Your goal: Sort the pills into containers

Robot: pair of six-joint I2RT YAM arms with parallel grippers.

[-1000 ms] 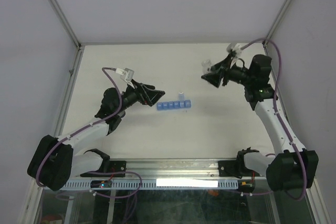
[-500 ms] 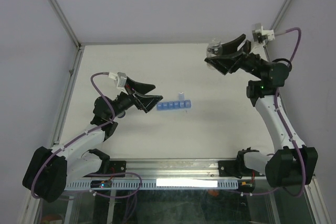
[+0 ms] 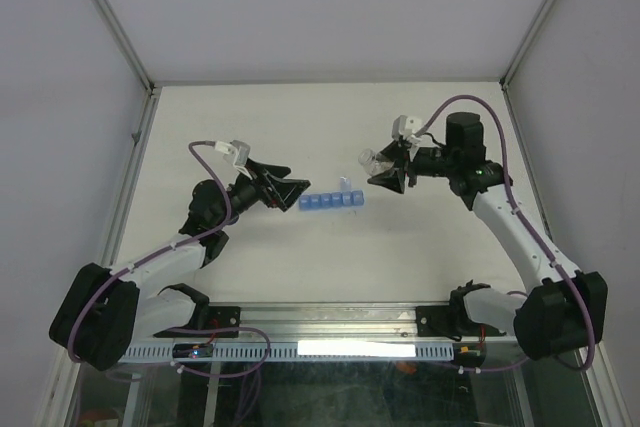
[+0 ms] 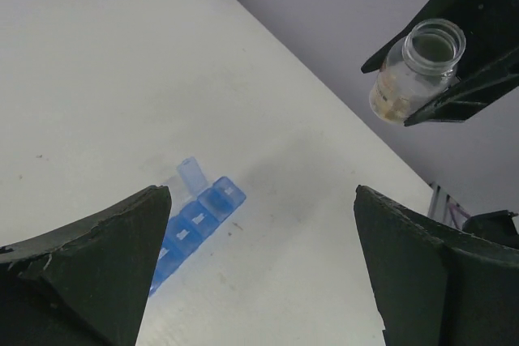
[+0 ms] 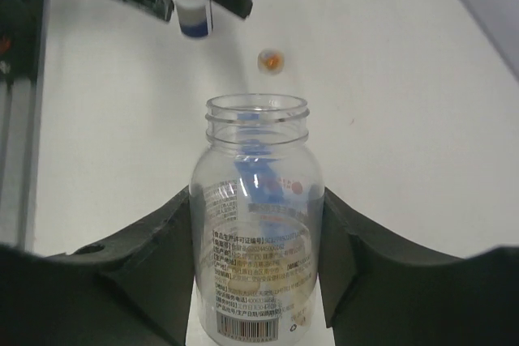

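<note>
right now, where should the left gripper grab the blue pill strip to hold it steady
Pinch the containers across the narrow width at the end nearest the left gripper, coming down from above: the strip lies flat, and a lid flap stands up toward its other end.

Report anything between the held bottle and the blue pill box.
Nothing visible does. The bottle in the right gripper hangs just right of the pill box, one lid is up, and the left gripper sits at the box's other end.
</note>
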